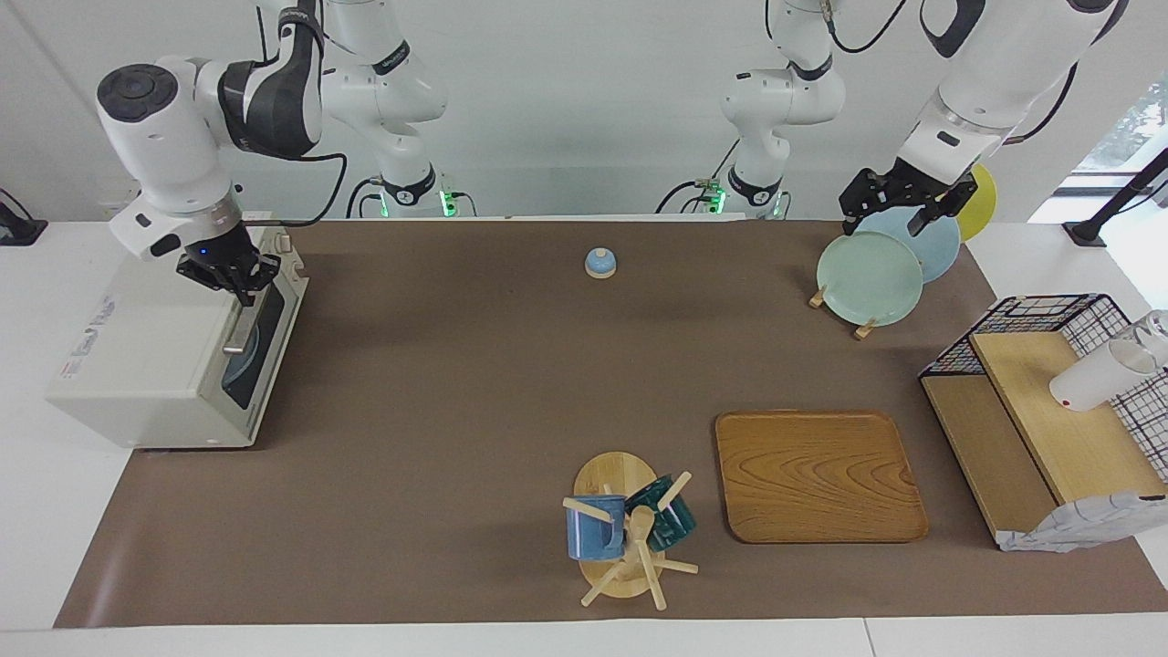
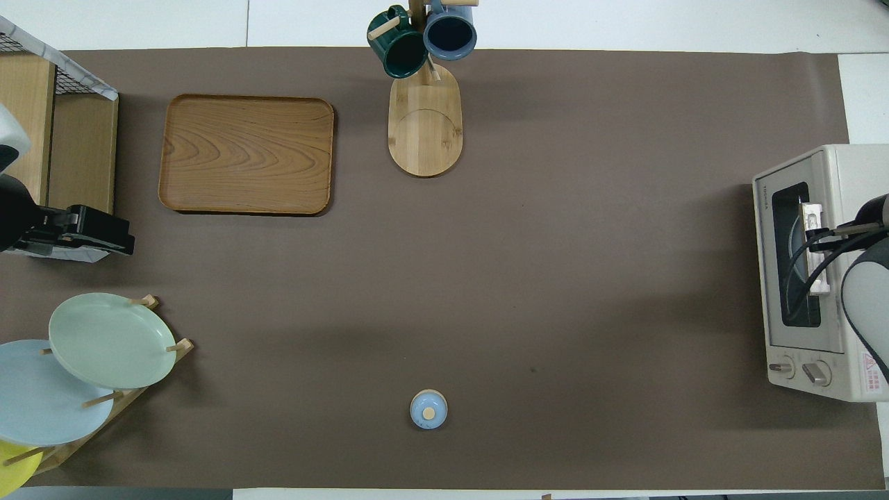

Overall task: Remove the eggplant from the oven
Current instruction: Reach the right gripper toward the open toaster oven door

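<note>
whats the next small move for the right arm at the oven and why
Probably pull the handle outward and down. The right end effector looks shut and empty by the handle's top end, the oven door is still closed, and no eggplant shows through the glass yet.

oven (image 1: 155, 365): boxy off-white toaster oven; dark glass door (image 1: 255, 351); metal bar handle (image 1: 239, 321) along the door's top edge; two knobs (image 2: 799, 370) at the end of the front panel nearer the robots.
oven, state: door shut, upright.
oven, place: at the right arm's end of the table, straddling the edge of the brown mat (image 1: 456, 411); door faces the table's middle.
oven, interior: a pale round shape shows through the glass; cannot tell what it is.
eggplant: cannot make it out through the door in either view.
</note>
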You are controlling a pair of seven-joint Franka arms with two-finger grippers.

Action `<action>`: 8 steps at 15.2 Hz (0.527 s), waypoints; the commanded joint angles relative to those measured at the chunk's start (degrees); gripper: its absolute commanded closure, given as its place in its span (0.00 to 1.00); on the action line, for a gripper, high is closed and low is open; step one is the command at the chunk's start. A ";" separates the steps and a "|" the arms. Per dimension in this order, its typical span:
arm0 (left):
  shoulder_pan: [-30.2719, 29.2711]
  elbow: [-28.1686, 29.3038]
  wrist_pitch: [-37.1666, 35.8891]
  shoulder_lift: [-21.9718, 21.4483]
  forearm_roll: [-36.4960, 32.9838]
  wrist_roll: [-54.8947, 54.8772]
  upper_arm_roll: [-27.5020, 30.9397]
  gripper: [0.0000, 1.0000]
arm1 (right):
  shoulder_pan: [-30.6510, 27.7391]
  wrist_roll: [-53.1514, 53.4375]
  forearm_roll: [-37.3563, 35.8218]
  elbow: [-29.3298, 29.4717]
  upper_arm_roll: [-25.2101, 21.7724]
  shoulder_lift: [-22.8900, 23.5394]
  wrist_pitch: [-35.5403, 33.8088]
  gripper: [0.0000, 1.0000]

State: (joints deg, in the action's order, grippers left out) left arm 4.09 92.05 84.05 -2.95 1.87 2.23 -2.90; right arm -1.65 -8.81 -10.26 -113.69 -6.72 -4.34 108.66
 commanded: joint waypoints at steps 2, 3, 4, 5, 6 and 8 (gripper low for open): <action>-0.05 0.50 -0.38 -0.83 0.50 0.50 0.17 0.00 | -1.59 -1.47 -0.55 -2.93 0.21 -0.59 1.99 1.00; -0.05 0.50 -0.38 -0.83 0.50 0.41 0.17 0.00 | -2.21 -1.56 -0.55 -3.90 0.30 -0.59 3.39 1.00; -0.05 0.50 -0.38 -0.83 0.50 0.50 0.17 0.00 | -2.30 -1.82 -0.55 -4.69 0.21 -0.59 4.53 1.00; -0.05 0.50 -0.38 -0.83 0.50 0.41 0.17 0.00 | -2.30 -1.82 -0.55 -4.79 0.30 -0.59 4.63 1.00; -0.05 0.50 -0.38 -0.83 0.50 0.41 0.17 0.00 | -2.13 -1.65 -0.46 -4.87 0.30 -0.50 4.63 1.00; -0.05 0.50 -0.38 -0.83 0.50 0.50 0.17 0.00 | -1.34 -1.21 -0.11 -6.27 0.47 -0.41 5.50 1.00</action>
State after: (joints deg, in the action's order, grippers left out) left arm 4.09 92.05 84.05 -2.95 1.87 2.23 -2.90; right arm -3.15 -9.17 -10.28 -117.38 -6.63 -4.26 112.06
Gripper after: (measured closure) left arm 0.000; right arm 0.991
